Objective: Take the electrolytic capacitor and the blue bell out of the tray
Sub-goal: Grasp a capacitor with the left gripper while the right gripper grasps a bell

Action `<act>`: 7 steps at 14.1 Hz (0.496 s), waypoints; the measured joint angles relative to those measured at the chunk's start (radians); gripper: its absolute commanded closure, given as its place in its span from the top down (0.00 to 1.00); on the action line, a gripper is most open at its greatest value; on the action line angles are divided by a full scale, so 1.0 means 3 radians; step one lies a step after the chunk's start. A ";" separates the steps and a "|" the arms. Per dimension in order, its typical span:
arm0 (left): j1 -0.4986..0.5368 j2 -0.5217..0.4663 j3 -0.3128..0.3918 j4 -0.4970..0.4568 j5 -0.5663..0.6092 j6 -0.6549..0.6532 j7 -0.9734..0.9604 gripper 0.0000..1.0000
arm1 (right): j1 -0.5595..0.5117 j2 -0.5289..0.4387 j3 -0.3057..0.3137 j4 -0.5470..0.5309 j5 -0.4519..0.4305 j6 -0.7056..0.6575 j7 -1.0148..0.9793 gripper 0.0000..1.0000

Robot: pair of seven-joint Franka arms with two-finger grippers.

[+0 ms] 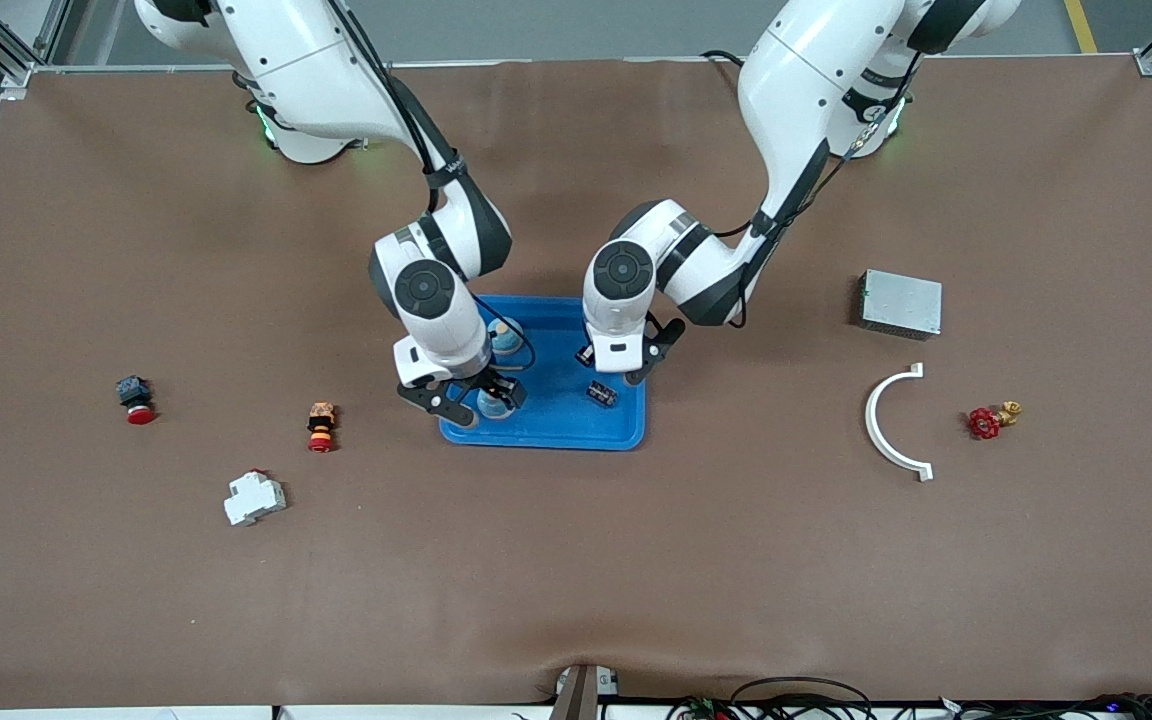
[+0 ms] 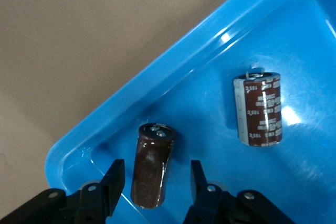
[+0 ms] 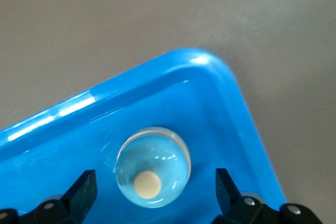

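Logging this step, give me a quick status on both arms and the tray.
Left gripper in blue tray, fingers either side of a capacitor, not yet clamped. Right gripper open, straddling a bell. Second capacitor lies beside, clear.

Brown table (image 1: 576,560), items resting directly on it.
Centre: blue tray (image 1: 626,435). 3 o'clock: metal box (image 1: 900,303), white arc (image 1: 886,425), red valve (image 1: 986,421). 9 o'clock: two push buttons (image 1: 136,400), white breaker (image 1: 254,497).

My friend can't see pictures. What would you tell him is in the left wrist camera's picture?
The left gripper straddles a dark brown capacitor inside a blue tray, one finger on each side. A second capacitor with printed lettering sits in the same tray, apart from the first, and brown table shows past the tray's rim.
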 measured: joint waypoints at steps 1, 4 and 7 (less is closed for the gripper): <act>-0.0007 0.0001 0.0000 -0.0001 0.0000 -0.0014 0.0000 0.10 | 0.0017 0.0035 -0.0001 0.0029 0.0000 0.0000 0.0025 1.00; -0.0030 0.0000 -0.0002 0.0005 0.0096 -0.0089 0.0000 0.00 | 0.0023 0.0059 -0.0010 0.0051 0.0000 0.0000 0.0030 1.00; -0.0059 -0.0012 -0.0002 0.0041 0.0154 -0.0362 0.0000 0.00 | 0.0023 0.0069 -0.0018 0.0051 -0.0001 -0.0001 0.0030 1.00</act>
